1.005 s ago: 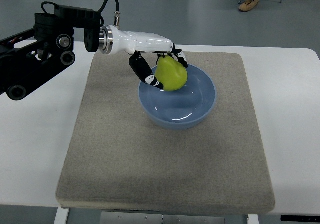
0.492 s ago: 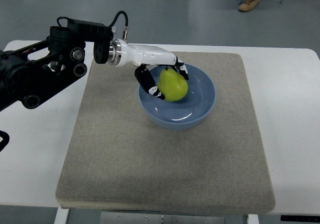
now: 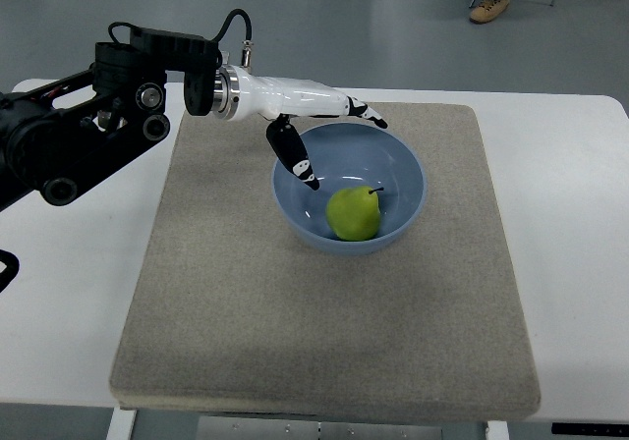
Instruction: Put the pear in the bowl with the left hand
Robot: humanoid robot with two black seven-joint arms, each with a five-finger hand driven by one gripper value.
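Observation:
A green pear lies inside the blue bowl, toward its near side, stem up. The bowl stands on a grey mat. My left hand, white with black fingertips, hovers over the bowl's far left rim with its fingers spread and nothing in them. The thumb points down at the rim's left side, and the other fingers stretch along the far rim. The hand is apart from the pear. My right arm does not show.
The mat lies on a white table. My left arm's black joints sit over the table's far left. A person's shoe shows on the floor at the top right.
The left hand held the pear over the bowl. Now the fingers have opened, the pear rests in the bowl, and the hand is still over the bowl.

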